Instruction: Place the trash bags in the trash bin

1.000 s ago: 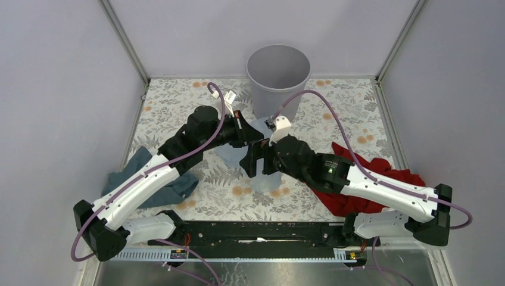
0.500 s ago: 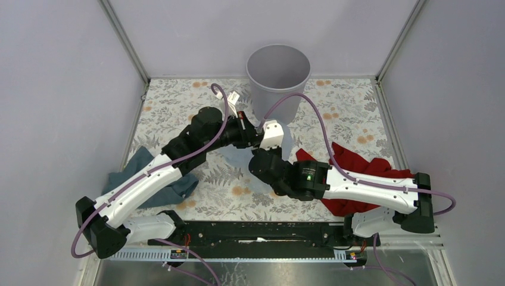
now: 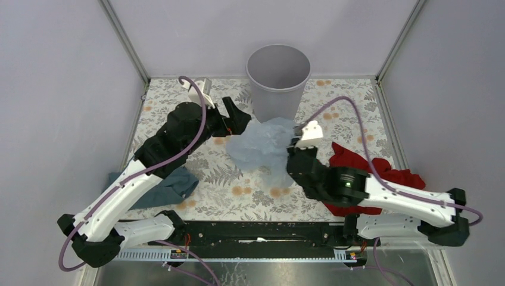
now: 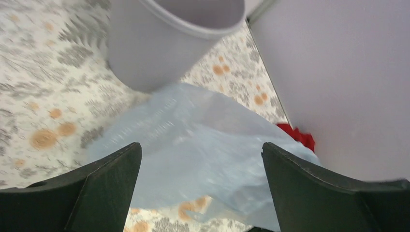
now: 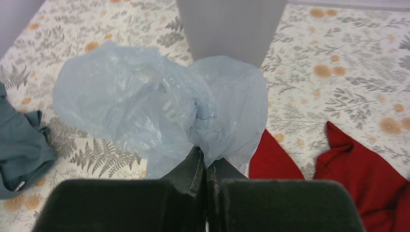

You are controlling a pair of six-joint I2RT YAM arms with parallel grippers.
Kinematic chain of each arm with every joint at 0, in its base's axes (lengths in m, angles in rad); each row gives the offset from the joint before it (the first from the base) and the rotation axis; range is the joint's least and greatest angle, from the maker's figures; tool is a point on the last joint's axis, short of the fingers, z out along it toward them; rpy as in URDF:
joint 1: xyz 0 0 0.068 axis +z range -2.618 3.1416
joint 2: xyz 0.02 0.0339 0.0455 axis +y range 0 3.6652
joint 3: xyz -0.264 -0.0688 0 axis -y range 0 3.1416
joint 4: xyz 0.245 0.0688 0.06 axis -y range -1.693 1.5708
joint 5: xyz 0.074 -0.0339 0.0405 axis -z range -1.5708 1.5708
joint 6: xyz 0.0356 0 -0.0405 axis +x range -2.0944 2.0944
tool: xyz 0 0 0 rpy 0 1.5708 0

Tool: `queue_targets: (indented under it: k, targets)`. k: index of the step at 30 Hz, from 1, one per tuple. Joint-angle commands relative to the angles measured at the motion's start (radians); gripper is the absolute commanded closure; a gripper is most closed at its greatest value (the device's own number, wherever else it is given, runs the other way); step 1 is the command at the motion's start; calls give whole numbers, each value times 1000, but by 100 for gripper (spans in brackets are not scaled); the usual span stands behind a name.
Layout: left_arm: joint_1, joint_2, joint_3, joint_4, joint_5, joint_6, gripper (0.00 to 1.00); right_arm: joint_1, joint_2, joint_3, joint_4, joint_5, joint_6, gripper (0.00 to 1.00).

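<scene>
One pinch on the trash bag point(image 3: 262, 143), just short of the trash bin point(image 3: 277, 98).
The right hand point(image 5: 205, 162) is clamped tight on a gathered neck of the pale-blue bag, which bunches just in front of the bin; the left hand point(image 4: 199, 145) gapes wide, empty. Lift the bag clear above the rim before carrying it over, lest slack snag the wall. Whether its lower folds touch the worktop point(image 3: 357, 89) is unclear.

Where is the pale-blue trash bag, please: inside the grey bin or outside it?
Outside: the trash bag is pinched in the right gripper beside the bin.
</scene>
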Motion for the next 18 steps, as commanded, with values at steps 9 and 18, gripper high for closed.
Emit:
queue_targets:
  k: [9, 18]
  targets:
    - [54, 364, 355, 47, -261, 58, 2, -6, -338, -47, -147, 142, -61, 100]
    - [61, 697, 592, 50, -480, 18, 1, -7, -419, -87, -169, 126, -63, 100]
